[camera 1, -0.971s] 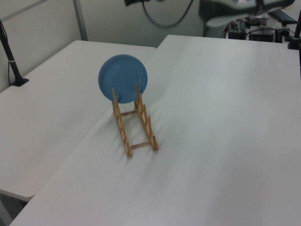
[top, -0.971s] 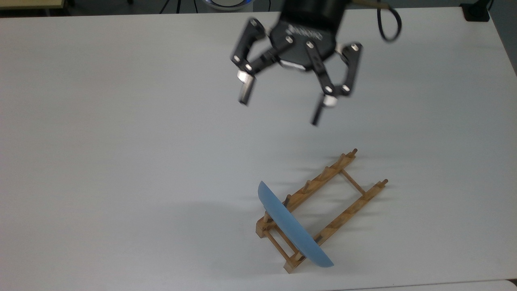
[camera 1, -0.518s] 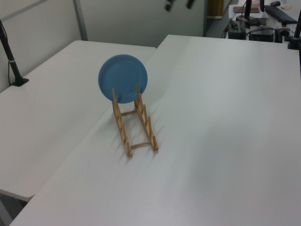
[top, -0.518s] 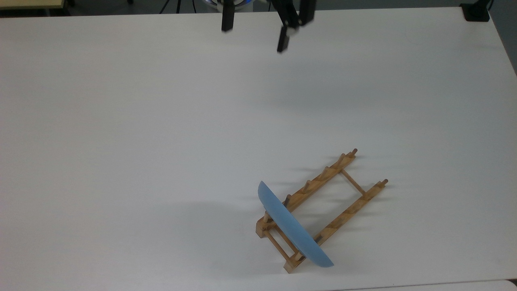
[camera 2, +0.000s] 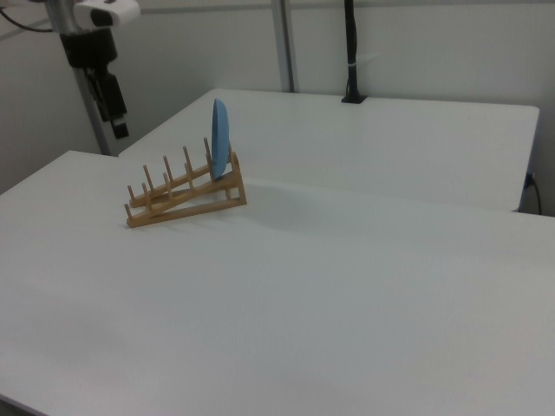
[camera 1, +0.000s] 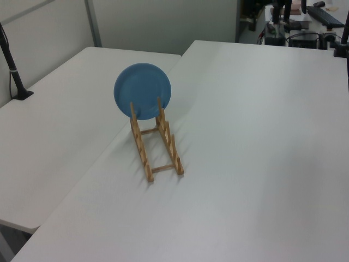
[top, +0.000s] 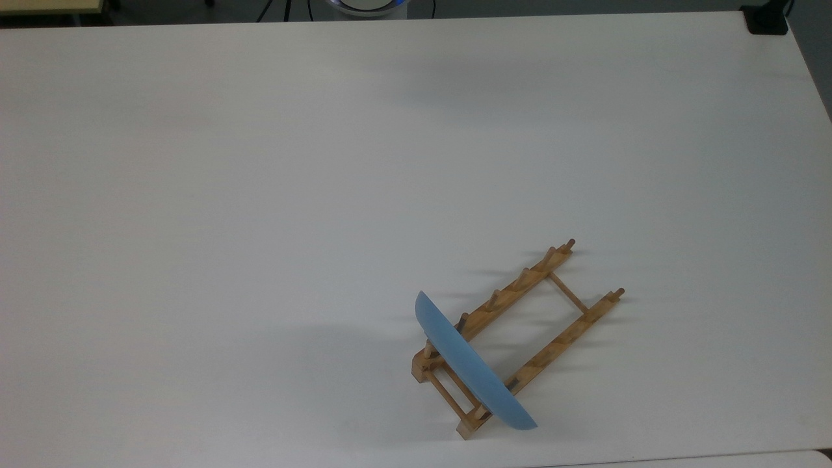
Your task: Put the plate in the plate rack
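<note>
Top view: the plate (top: 471, 367) stood on its edge across both rails of the plate rack (top: 552, 305), at the top view's lower-left end of it, on the white tabletop (top: 260, 195).

Left view: the plate (camera 1: 142, 91) stood upright between the pegs at the far end of the plate rack (camera 1: 158, 150).

Right view: the jaws hung high in the right view's top left. The plate (camera 2: 219, 139) was lower and to their right, well apart. The jaws were wide apart. The job looked done.

White-topped gripper (camera 2: 108, 104) body, apparently with black fingers below.
</note>
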`<act>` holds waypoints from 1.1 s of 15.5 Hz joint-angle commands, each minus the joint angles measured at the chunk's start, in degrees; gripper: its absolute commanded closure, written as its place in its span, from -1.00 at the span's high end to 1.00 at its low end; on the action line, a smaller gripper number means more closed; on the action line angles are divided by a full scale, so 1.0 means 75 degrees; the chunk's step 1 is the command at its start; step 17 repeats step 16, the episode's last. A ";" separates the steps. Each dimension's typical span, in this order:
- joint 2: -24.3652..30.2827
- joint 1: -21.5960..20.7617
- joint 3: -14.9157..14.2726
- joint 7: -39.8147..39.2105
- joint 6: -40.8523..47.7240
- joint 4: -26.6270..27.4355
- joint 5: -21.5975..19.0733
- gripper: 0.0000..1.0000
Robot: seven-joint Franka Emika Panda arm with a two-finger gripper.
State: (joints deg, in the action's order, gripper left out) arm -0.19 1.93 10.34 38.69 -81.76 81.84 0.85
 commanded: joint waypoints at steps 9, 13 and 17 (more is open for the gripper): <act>0.0669 0.0843 -0.0593 -0.5249 -0.1649 0.1522 -0.0476 1.00; 0.0670 0.0856 -0.0605 -0.5381 -0.1661 0.1522 -0.0464 1.00; 0.0658 0.0821 -0.0605 -0.5381 -0.1661 0.1510 -0.0453 1.00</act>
